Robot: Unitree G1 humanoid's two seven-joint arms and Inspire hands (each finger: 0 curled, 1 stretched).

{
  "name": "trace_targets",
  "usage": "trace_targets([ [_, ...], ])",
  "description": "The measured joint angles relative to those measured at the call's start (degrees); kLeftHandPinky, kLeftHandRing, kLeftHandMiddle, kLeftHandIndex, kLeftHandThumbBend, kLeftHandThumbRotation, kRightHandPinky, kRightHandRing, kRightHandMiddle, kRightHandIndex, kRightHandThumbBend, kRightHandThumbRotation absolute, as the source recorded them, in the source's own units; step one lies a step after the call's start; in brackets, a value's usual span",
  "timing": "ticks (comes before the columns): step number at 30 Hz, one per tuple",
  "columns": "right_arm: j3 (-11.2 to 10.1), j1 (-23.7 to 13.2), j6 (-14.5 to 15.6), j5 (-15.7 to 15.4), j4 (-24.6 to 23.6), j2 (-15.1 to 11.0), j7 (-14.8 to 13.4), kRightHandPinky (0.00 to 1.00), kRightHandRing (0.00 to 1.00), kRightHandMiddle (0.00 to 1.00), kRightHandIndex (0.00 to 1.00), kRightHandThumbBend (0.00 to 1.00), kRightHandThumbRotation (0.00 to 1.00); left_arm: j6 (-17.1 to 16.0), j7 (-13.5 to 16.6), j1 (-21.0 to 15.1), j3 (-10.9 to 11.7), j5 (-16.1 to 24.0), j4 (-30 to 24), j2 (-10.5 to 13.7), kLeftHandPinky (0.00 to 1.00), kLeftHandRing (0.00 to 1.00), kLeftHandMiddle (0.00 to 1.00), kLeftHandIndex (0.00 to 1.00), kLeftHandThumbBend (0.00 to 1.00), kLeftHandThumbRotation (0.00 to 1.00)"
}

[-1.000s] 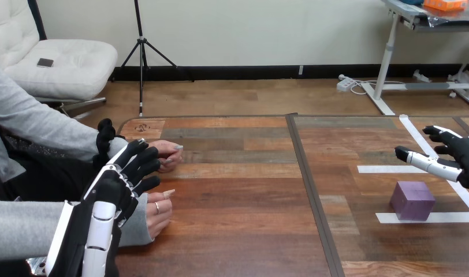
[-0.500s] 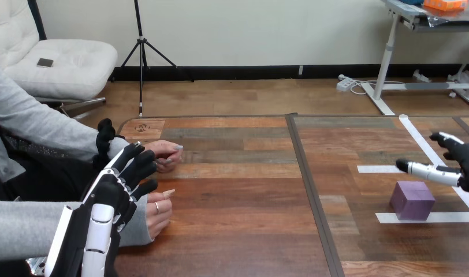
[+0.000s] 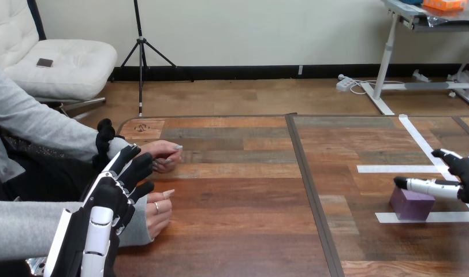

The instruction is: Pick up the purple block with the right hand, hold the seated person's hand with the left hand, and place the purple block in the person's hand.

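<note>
Right robot hand has lowered over the purple block, fingers straight.

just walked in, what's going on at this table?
The right hand is open, a finger stretched over the purple block, which sits on the table, not yet gripped. The left hand hovers open by the person's hands, holding neither.

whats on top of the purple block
A finger of the right hand stretches across the top of the purple block, hiding most of that face. Whether it touches cannot be told.
</note>
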Motion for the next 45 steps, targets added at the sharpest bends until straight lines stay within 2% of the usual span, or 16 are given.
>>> trace_targets([
  [8, 0.20, 0.00, 0.23, 0.00, 0.00, 0.25, 0.56, 0.91, 0.99, 1.00, 0.95, 0.95, 0.36, 0.00, -0.05, 0.00, 0.00, -0.01, -0.09, 0.02, 0.86, 0.89, 0.87, 0.90, 0.61, 1.00],
  [21, 1.79, 0.09, 1.15, -0.49, 0.00, 0.45, 0.56, 0.91, 0.99, 1.00, 0.95, 0.97, 0.33, 0.00, -0.53, 0.00, 0.05, -0.18, -0.09, 0.26, 0.86, 0.90, 0.88, 0.90, 0.61, 1.00],
  [37, 3.09, 0.39, 1.29, -0.79, 0.00, 0.83, 0.55, 0.85, 0.95, 0.98, 0.93, 0.97, 0.28, 0.01, -0.79, -0.01, 0.03, -0.53, -0.10, 0.23, 0.86, 0.90, 0.87, 0.90, 0.60, 1.00],
  [45, 4.21, 0.54, 1.14, -1.65, -0.02, 0.92, -0.77, 0.81, 0.92, 0.95, 0.92, 0.96, 0.25, 0.00, -0.98, -0.02, 0.04, -1.20, -0.09, 0.26, 0.85, 0.90, 0.87, 0.89, 0.61, 1.00],
])
